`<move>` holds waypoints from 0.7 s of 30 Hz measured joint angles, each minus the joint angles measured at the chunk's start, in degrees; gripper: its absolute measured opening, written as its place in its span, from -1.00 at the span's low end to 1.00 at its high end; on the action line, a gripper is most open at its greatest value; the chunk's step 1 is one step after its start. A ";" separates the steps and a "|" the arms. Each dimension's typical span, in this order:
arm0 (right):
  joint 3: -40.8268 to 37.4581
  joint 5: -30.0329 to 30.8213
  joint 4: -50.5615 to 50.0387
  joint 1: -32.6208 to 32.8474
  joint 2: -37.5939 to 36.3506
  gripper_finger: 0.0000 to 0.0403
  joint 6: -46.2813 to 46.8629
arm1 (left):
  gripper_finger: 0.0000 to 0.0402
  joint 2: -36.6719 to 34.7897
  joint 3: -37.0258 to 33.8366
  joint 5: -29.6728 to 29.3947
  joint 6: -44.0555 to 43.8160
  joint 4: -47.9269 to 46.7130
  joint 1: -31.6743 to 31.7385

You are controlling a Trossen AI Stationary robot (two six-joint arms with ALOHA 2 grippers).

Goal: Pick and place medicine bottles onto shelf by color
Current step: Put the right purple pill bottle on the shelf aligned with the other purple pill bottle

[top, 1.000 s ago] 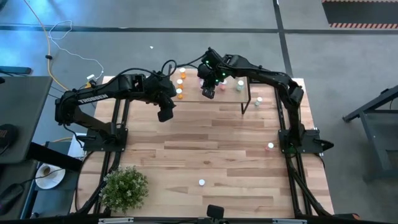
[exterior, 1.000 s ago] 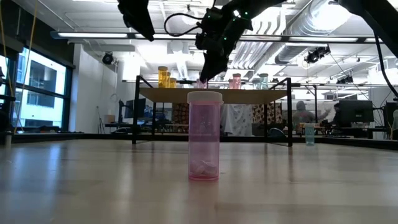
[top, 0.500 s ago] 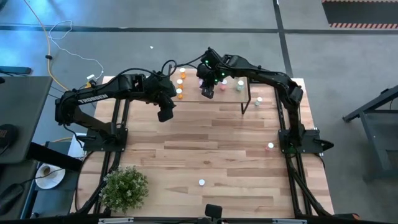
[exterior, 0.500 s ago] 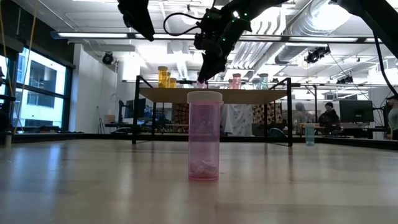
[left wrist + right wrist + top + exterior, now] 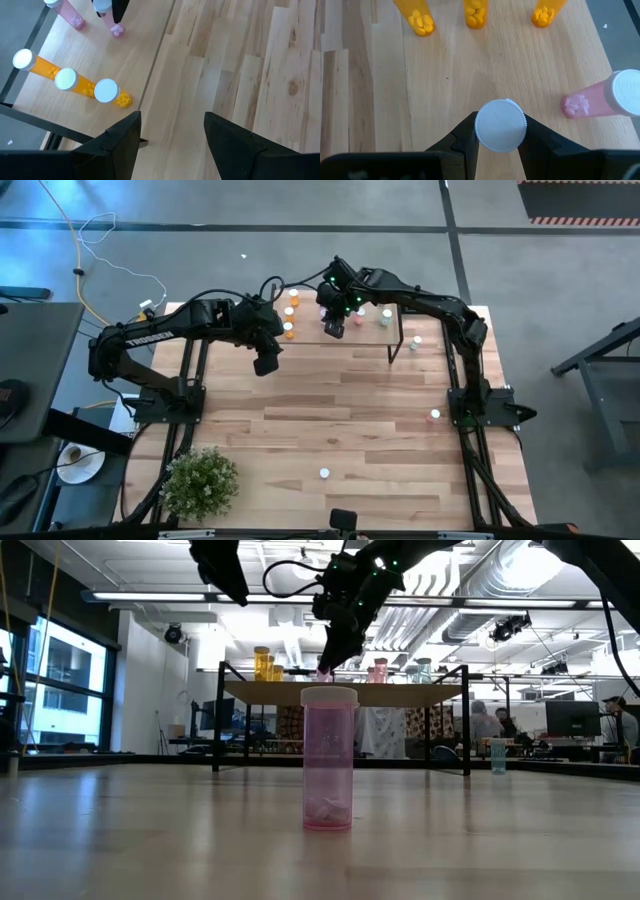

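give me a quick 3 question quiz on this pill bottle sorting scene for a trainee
1. True or false: the left gripper holds a bottle.
2. How many orange bottles stand in a row on the shelf?
3. Multiple choice: the white-capped bottle sits between the fingers of the right gripper above which place? A) the bare tabletop B) the shelf C) the potted plant

Key
1. False: its fingers are spread with nothing between them, beside the shelf edge.
2. Three.
3. B: it is over the shelf, near another pink bottle. Two pink bottles are on the tabletop.
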 joint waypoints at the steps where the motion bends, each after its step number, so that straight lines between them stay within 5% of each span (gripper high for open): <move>1: 0.00 0.00 0.00 0.00 0.00 -0.49 0.00 | 0.03 0.00 0.00 0.00 0.00 -0.02 0.00; 21: -0.15 0.68 0.93 0.09 0.04 -0.25 -1.05 | 0.03 0.00 0.00 0.00 0.00 -0.41 0.00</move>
